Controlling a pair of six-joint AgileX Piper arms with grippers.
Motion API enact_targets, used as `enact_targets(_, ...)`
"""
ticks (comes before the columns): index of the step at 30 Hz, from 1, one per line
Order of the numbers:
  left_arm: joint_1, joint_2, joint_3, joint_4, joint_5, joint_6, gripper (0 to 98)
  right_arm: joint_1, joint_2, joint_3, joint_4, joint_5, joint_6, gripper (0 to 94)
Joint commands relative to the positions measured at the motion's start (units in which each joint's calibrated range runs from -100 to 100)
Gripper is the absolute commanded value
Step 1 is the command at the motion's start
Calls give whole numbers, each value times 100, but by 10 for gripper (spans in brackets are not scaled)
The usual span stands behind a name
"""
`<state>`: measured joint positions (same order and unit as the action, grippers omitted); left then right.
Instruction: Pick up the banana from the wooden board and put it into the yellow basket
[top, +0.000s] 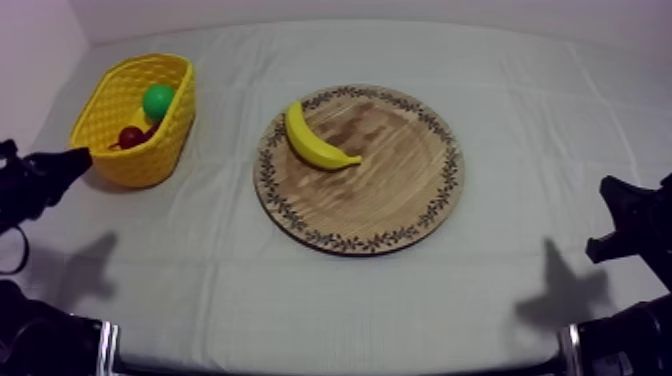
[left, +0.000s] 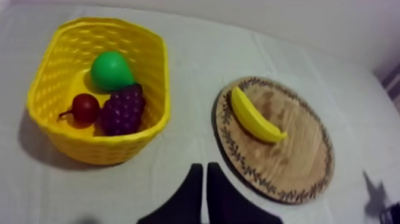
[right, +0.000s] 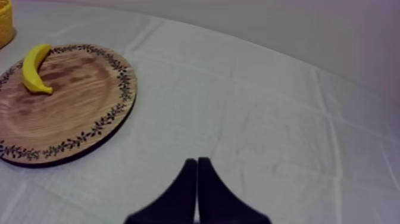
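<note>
A yellow banana (top: 316, 143) lies on the left half of the round wooden board (top: 400, 200) in the middle of the table. In the left wrist view the banana (left: 255, 117) rests on the board (left: 297, 161), to the right of the yellow basket (left: 53, 128). The basket (top: 150, 160) stands at the table's far left. My left gripper (top: 75, 160) is raised at the left, just beside the basket; its fingers (left: 193, 193) lie together as a narrow wedge, shut on nothing. My right gripper (top: 610, 190) rests at the right edge, its fingers (right: 190, 184) also together, away from the board (right: 71, 119) and banana (right: 33, 68).
Inside the basket lie a green pear (left: 111, 70), a bunch of purple grapes (left: 123, 109) and a small red fruit (left: 85, 108). Bare cloth stretches between basket and board, in front of the board and to its right.
</note>
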<state>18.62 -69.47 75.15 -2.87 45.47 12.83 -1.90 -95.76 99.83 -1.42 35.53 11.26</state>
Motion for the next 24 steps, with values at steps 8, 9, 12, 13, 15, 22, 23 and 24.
enact_targets(8, 496, 3633, -3188, 69, 1673, -602, 0, -1, 0, 5, -2, 11, 0, 2)
enact_targets(9, 552, 3905, -3475, 81, 1807, -647, 0, -1, 0, 5, -2, 11, 0, 2)
enact_targets(12, 708, 4686, -4316, 113, 2188, -737, 0, -1, 0, 5, -2, 11, 0, 2)
enact_targets(13, 750, 4934, -4579, 128, 2303, -764, 0, -1, 0, 5, -2, 11, 0, 2)
enact_targets(15, 834, 5422, -5104, 147, 2532, -810, 0, -1, 0, 5, -2, 11, 0, 2)
enact_targets(22, 1108, 6906, -6823, 207, 3303, -966, 0, -1, 0, 5, -2, 11, 0, 2)
enact_targets(23, 1158, 7075, -7017, 204, 3392, -975, 0, -1, 0, 5, -2, 11, 0, 2)
enact_targets(24, 1209, 7234, -7193, 203, 3464, -985, 0, -1, 0, 5, -2, 11, 0, 2)
